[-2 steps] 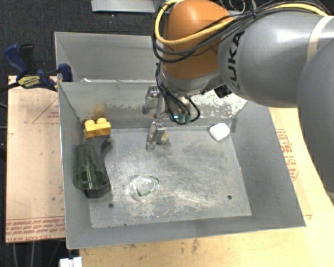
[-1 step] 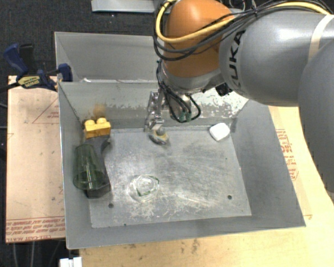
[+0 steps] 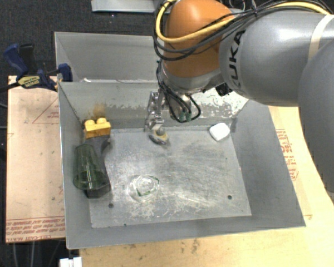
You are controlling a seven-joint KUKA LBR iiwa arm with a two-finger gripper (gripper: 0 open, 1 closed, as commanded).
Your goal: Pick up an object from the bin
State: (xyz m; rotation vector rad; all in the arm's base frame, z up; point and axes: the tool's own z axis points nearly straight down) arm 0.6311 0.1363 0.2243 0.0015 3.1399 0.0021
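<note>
Grey metal bin (image 3: 239, 182), contents near to far.
1. Clear crumpled plastic piece (image 3: 143, 187), near middle of floor.
2. Dark green bottle (image 3: 89, 170), lying at left wall.
3. Yellow block (image 3: 97, 128), just beyond the bottle.
4. White lump (image 3: 219, 131), far right.
5. Tool (image 3: 157, 131), far middle, low over the floor; whether apart or together cannot be told. Small tan bit (image 3: 161, 139) at its tip.
</note>
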